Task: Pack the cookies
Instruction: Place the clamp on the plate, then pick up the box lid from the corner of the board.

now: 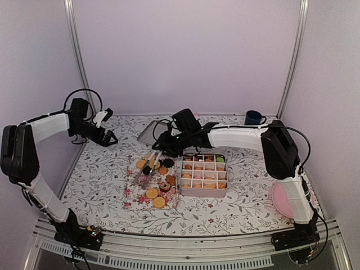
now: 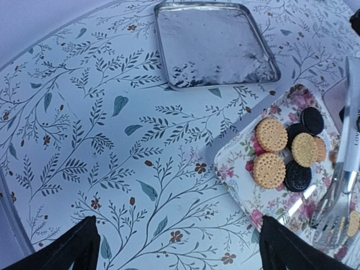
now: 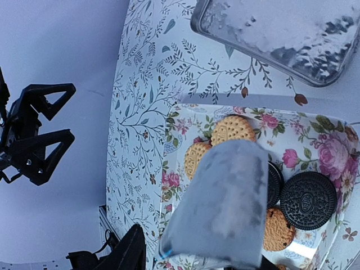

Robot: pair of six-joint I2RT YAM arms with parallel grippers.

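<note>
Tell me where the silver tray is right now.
In the top view the silver tray lies at the back of the table, left of centre, just beyond the floral tray holding the loose cookies.

The work cell is enclosed by plain, pale lilac-white panels. A back wall spans the upper frame, with a left wall and a right wall at the side edges. A silver left post and right post slant down from the top edge to the rear corners. The table occupies the centre and is covered by a white cloth printed with leafy sprigs and small brown flowers. A slotted aluminium rail runs along the bottom edge. Lighting is soft and even, and shadows are faint.
</note>
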